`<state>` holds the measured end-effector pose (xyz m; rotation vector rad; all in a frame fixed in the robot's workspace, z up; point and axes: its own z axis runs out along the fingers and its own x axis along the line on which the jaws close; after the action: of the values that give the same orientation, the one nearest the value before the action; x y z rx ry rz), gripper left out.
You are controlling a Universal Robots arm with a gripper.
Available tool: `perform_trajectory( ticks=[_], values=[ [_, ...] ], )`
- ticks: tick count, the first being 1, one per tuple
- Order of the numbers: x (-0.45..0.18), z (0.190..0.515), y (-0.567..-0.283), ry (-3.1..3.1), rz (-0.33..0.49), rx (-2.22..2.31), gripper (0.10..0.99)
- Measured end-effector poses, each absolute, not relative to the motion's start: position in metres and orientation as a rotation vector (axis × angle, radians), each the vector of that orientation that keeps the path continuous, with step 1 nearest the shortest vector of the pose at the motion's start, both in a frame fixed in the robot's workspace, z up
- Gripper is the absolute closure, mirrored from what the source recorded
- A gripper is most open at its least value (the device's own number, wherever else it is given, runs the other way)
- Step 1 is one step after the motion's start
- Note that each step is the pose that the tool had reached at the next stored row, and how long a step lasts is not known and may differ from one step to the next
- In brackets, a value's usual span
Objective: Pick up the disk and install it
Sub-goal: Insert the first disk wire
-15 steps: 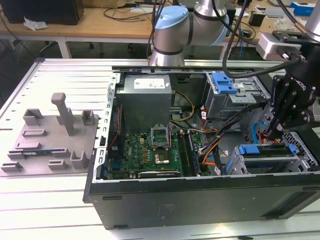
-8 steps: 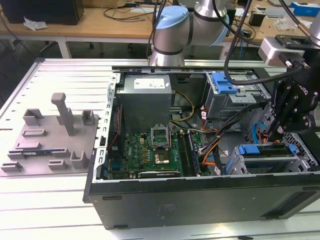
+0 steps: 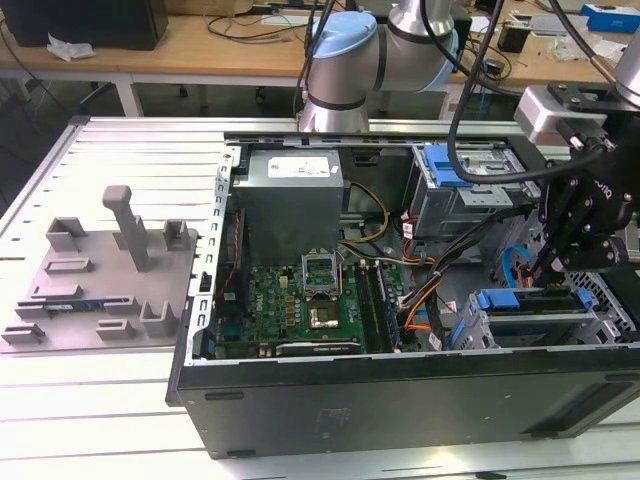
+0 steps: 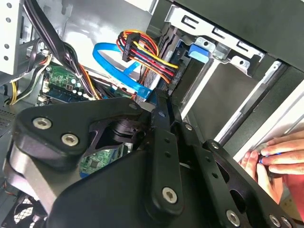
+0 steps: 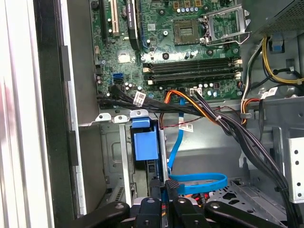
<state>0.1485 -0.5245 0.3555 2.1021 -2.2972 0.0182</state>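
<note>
The computer case (image 3: 400, 405) lies on its side with the cover off. I judge this is so the drive bays open upward to me and I can reach them from above. My gripper (image 3: 553, 268) hangs over the drive cage (image 3: 600, 300) in the corner of the case, well apart from the motherboard (image 3: 300, 300).

The thing I take for the disk (image 3: 535, 302) stands on its edge in this cage, directly under my fingertips, with its blue frame turned up to me. It probably stands so because the slot accepts it only edge-first. In the first wrist view the blue end of the frame (image 5: 145, 145) sits in the slot just beyond my fingers (image 5: 156, 190). How deep the disk is seated, I cannot tell.

My fingers are pressed almost together, with only a thin slit between them, and something seems to be pinched there. I think the narrow pose helps me fit between the cage wall and the cables. A flat blue cable (image 5: 199, 183) loops just beside my tips and seems to touch them. Whether I touch the disk is hidden from me.

A person's hands hold a small object beyond the case rim behind my gripper.
</note>
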Motion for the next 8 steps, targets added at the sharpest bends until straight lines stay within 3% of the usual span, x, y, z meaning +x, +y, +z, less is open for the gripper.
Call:
perform_trajectory(
  ticks=[8],
  values=[
    [0.1485, 0.3524, -0.5277, -2.299, 0.015, 2.103, 0.925]
  ],
)
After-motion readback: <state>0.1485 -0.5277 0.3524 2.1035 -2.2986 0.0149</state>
